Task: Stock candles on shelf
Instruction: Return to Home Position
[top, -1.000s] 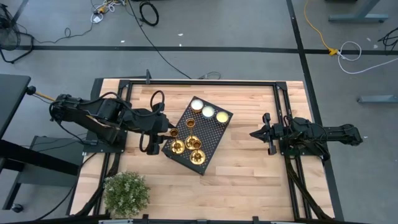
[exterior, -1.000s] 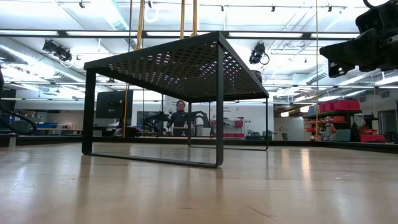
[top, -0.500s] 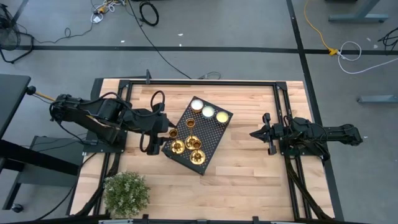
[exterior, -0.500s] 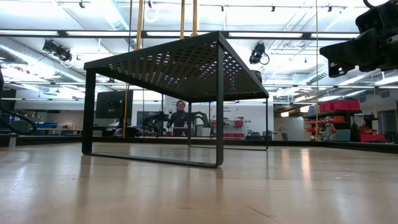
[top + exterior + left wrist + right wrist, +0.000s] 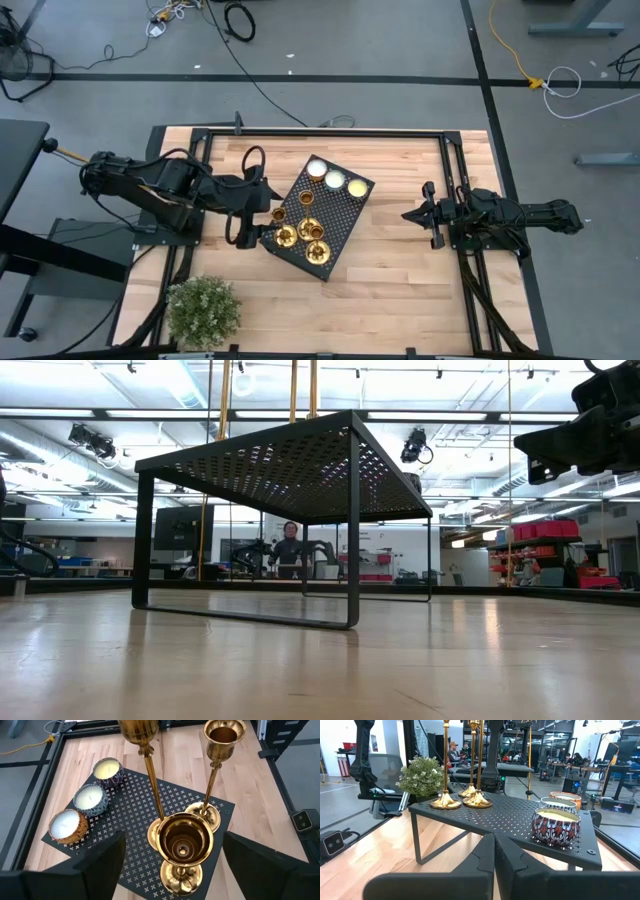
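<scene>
Three slim gold metal candlesticks (image 5: 308,229), upright on black perforated-metal shelf (image 5: 340,215): I judge them rigid, slick and tippy, so I would grip the stems low. Left hand (image 5: 258,224) just beside shelf, spread wide, empty; right hand (image 5: 412,214) well apart from shelf, pinched closed.

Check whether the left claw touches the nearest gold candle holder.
Apart. Left wrist view: clear gaps separate the open left claw from the candle holder either side.

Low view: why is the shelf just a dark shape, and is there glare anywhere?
Low view: bright ceiling lights behind leave the shelf in silhouette, and the wooden table carries a pale sheen. Left wrist view: the gold candlesticks throw bright glints.
</scene>
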Robot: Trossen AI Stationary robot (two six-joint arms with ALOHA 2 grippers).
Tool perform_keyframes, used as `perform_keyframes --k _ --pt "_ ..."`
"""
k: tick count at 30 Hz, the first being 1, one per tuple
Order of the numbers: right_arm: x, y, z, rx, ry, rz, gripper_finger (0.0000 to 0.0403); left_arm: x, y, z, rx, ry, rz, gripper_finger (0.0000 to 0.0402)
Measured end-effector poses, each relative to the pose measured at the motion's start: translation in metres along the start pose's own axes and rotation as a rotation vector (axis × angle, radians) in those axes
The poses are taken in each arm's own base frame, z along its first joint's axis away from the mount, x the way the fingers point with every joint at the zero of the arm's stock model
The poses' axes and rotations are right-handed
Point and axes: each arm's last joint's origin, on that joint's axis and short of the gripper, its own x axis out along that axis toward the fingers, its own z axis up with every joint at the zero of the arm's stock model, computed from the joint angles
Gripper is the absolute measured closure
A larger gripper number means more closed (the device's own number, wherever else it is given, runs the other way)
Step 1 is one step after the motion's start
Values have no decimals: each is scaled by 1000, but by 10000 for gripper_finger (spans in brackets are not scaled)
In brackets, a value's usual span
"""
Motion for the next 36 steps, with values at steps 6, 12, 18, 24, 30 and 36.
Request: perform_keyframes --k 6,12,18,24,30,36 --pt "0 0 0 0 0 0 396 -6 2 -5 -2 33 2 65" --pt "0 0 0 0 0 0 396 -19 7 -12 -21 49 6 67" --pt "0 0 0 0 0 0 396 -31 10 -19 -34 66 10 80" --pt "0 0 0 0 0 -1 396 -36 12 -33 -101 65 1 102" --pt "0 0 0 0 0 0 396 -31 12 -53 -143 21 -22 137" --pt "0 0 0 0 0 0 396 -28 14 -75 -136 19 -19 176"
